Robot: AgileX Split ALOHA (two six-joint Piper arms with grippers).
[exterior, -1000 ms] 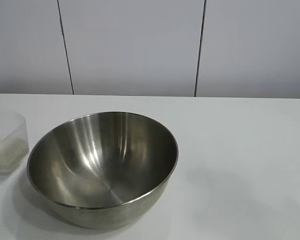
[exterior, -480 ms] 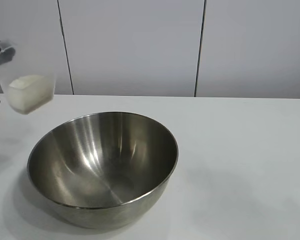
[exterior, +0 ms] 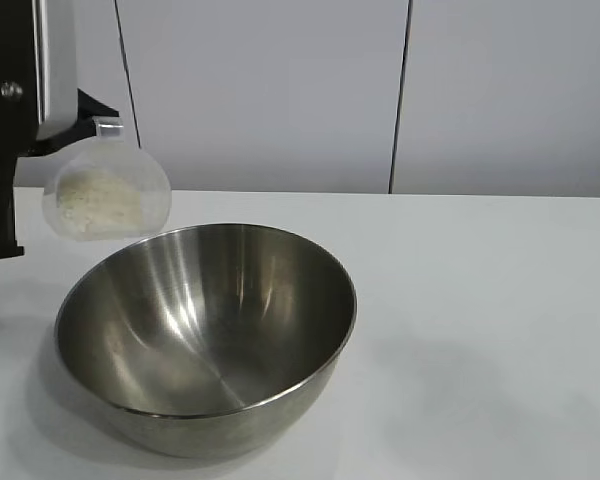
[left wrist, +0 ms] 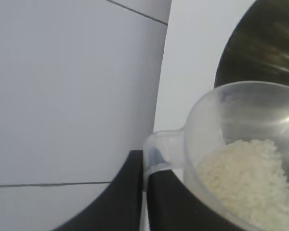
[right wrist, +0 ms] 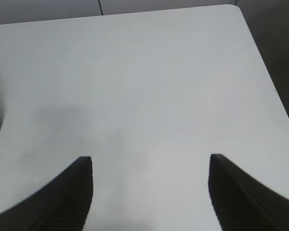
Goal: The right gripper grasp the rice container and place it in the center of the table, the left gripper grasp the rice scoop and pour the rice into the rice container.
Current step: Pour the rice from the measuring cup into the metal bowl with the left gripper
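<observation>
I'm holding the small clear plastic rice scoop (exterior: 107,192) up over the table's left edge, pinched by its tab in the black left gripper (left wrist: 145,192) and tipped on its side so the white rice (left wrist: 245,175) is sliding toward the lip. The big brushed-steel rice container (exterior: 207,335) is sitting mid-table, left of centre, right under the pour path. The right gripper (right wrist: 149,192) is hanging wide open over the bare white table (right wrist: 144,82) beside it, so nothing's blocking.
</observation>
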